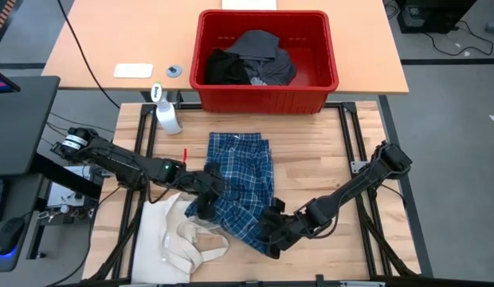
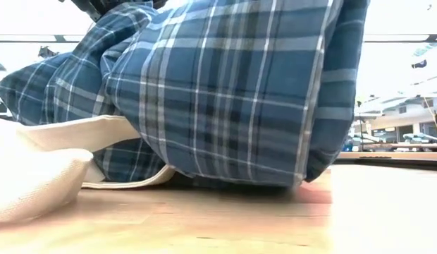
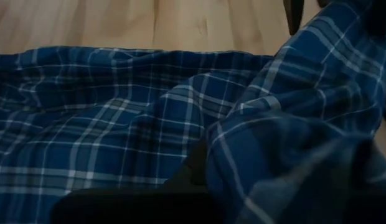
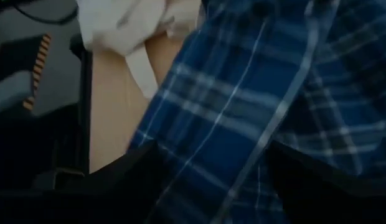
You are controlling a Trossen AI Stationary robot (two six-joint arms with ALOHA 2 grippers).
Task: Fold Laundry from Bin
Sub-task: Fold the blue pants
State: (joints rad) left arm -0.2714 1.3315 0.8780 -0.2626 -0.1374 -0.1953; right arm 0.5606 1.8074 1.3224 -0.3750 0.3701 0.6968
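The folding step was in hand: the plaid shirt (image 1: 241, 179) lay on the bench (image 1: 327, 159) below the bin (image 1: 267, 60), the left claw (image 1: 205, 191) pinching its edge and the right claw (image 1: 272, 231) spread at its near hem, so the next move probably called for a fresh grip there.

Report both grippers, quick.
Left gripper: shut on the shirt.
Right gripper: fingers open around the shirt's edge.
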